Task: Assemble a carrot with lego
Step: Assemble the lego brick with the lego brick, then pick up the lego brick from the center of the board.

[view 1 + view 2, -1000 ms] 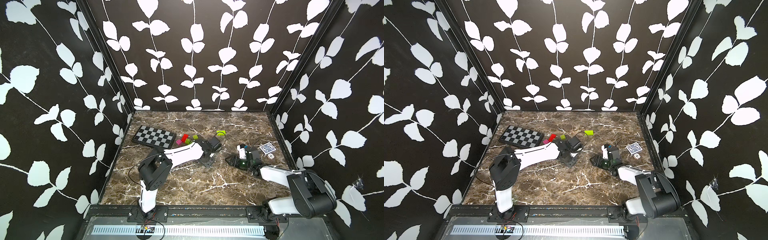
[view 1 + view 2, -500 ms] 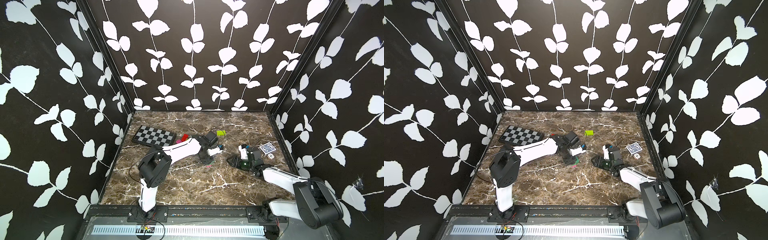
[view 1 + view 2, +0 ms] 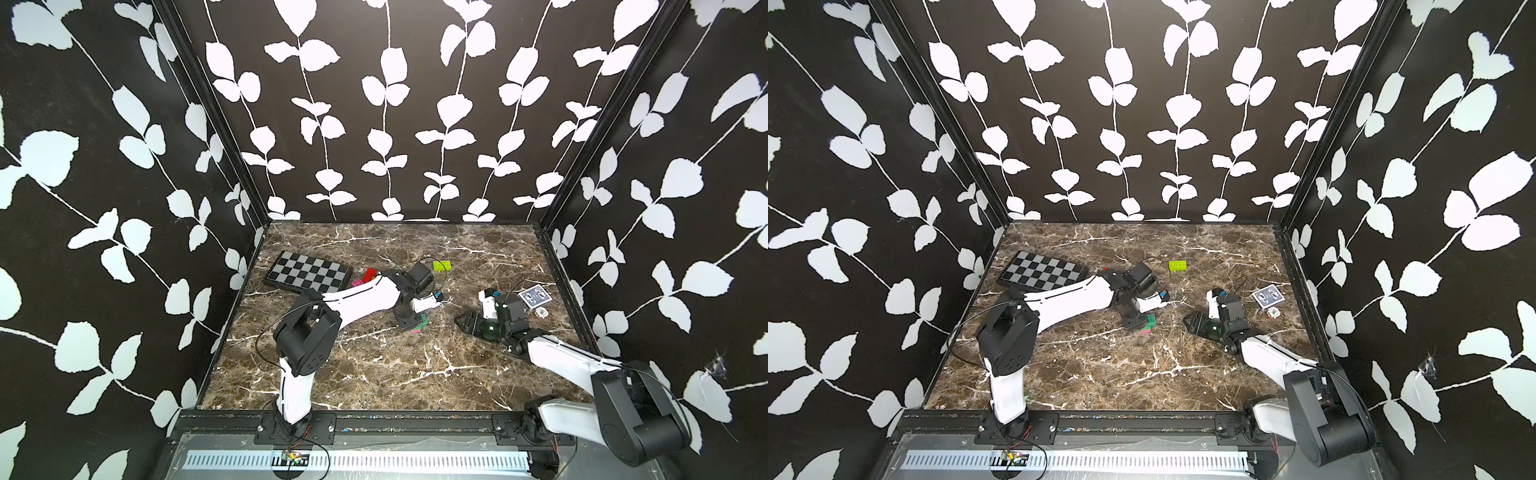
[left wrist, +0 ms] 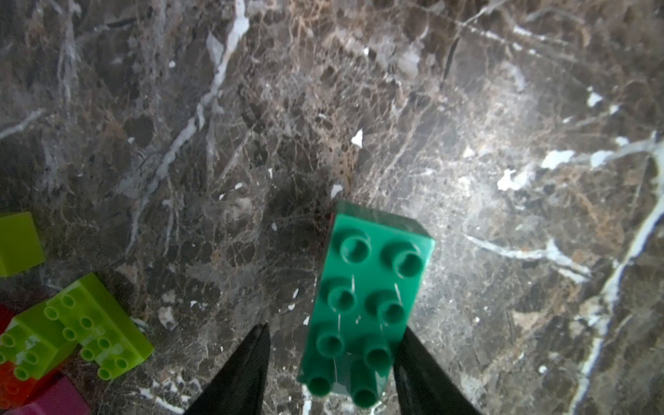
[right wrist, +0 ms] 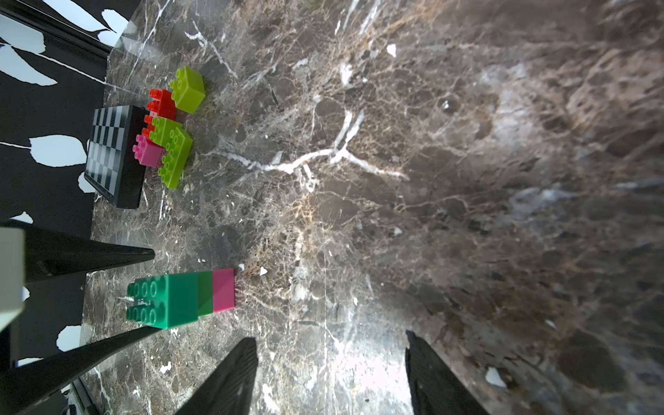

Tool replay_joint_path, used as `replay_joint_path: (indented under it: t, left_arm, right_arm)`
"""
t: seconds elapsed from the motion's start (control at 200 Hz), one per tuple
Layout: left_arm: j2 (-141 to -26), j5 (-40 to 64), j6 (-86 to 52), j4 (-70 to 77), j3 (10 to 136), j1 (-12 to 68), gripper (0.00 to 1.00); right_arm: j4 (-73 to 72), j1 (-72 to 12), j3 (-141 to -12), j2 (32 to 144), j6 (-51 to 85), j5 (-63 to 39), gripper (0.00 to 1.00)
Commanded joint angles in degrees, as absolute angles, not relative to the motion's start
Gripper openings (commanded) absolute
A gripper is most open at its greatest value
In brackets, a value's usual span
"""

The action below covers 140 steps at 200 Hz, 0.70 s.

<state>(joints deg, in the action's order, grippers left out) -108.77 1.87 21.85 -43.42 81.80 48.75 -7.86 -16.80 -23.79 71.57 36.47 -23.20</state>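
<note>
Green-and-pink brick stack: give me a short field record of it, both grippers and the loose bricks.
stack: green studded plastic bricks on a pink one, standing on the marble table, studs up
left gripper: open, jaws either side of the stack, not clamping
right gripper: open, empty
loose bricks: lime, red-orange, pink, beside the checkered board

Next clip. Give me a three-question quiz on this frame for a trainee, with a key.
1. True or false: the right tool holds a brick.
2. The left tool straddles a stack. Its bottom brick is: A pink, B red, C lime?
3. What flat thing lies beside the loose brick pile?
Key: 1 false, it is open and empty. 2 A. 3 the checkered board.
</note>
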Motion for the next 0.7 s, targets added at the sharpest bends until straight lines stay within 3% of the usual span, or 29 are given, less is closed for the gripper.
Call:
replay_joint_path:
  t: [0.0,0.235,0.41,0.555,0.695]
  left_arm:
    - [-103.1,4.6,22.2,-45.1,80.6,48.4,0.58]
    - [-95.2,13.6,18.2,-39.6,78.5,42.0,0.63]
    - [-98.8,13.8,15.3,-35.4,82.5,35.7,0.65]
    - [-103.6,13.1,13.1,-35.6,87.0,33.8,0.63]
    - [-106.5,10.0,8.8,-39.0,90.6,33.7,0.61]
  right_arm:
    - [-7.3,-16.6,-25.6,70.5,35.5,-23.3,0.66]
    - [-3.7,-19.4,-28.7,67.0,27.3,-21.6,0.68]
    - [-2.2,-20.6,-32.1,67.4,24.0,-18.2,0.69]
    - [-0.1,-20.9,-38.0,72.5,20.0,-10.0,0.73]
    - [-1.1,-20.4,-48.2,84.3,17.7,-4.8,0.77]
